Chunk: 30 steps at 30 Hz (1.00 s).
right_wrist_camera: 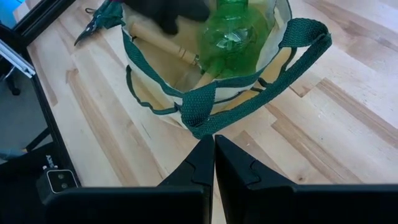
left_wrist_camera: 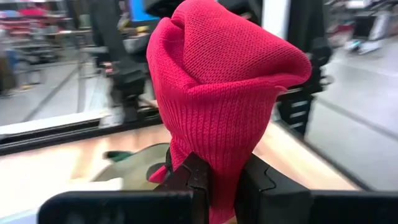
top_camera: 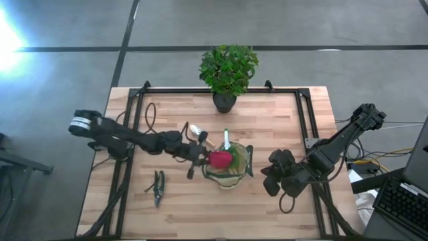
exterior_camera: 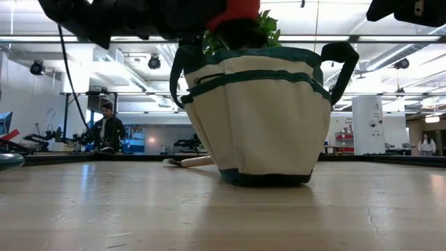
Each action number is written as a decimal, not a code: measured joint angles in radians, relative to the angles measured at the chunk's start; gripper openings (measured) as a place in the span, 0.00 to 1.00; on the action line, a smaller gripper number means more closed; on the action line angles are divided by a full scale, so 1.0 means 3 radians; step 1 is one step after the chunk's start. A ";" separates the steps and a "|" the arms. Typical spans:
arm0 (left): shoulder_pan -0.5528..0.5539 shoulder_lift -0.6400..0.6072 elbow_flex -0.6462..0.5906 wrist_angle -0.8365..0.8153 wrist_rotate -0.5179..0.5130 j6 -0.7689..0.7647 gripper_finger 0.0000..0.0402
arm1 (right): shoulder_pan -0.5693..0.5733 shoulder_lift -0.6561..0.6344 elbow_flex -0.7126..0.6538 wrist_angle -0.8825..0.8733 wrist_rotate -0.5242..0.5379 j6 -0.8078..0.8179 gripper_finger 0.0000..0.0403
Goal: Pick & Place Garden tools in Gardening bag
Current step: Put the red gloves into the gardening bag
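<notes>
Pale wooden planks make up the desk (top_camera: 267, 120), ringed by a black frame, with a workshop floor beyond. Nearest the front edge, dark green pruners (top_camera: 158, 188) lie alone at the left, not yet packed. Further in, at the middle, stands the gardening bag (top_camera: 231, 171), open upward so tools can drop straight in; a green spray bottle (right_wrist_camera: 231, 34) and a wooden-handled tool (right_wrist_camera: 163, 38) already rest inside. The left gripper (top_camera: 208, 157) hangs over the bag's left rim, its fingers (left_wrist_camera: 189, 177) clamped on a red glove (left_wrist_camera: 224, 93), which bunches above them. Held there, the glove seems ready to be let go into the opening. To the right of the bag waits the right gripper (right_wrist_camera: 214, 163), fingers pressed together and empty, pointing at a handle. Another wooden-handled tool (top_camera: 197, 132) lies just behind the left arm. Farthest back sits a potted plant (top_camera: 227, 70).
</notes>
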 joint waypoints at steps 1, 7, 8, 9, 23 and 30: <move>0.0001 0.0048 0.0000 0.0063 0.0034 -0.0017 0.09 | 0.0000 0.0000 0.0000 0.0001 0.0000 0.0000 0.02; 0.0003 0.0311 0.0027 0.0072 0.0065 -0.0118 0.09 | 0.0000 0.0000 0.0000 0.0005 -0.0001 0.0000 0.02; 0.0003 0.0353 0.0029 0.0078 0.0090 -0.0152 0.09 | 0.0000 0.0000 0.0000 0.0004 -0.0001 0.0000 0.02; 0.0002 0.0388 0.0032 0.0079 0.0117 -0.0179 0.09 | 0.0000 0.0000 0.0000 0.0002 -0.0001 0.0000 0.02; 0.0008 0.0665 0.0121 0.0078 0.0217 -0.0287 0.09 | 0.0000 0.0000 0.0000 0.0005 0.0013 0.0000 0.02; 0.0018 0.0758 0.0307 -0.0182 0.0132 -0.0282 0.09 | 0.0000 0.0000 0.0000 0.0006 0.0017 0.0014 0.02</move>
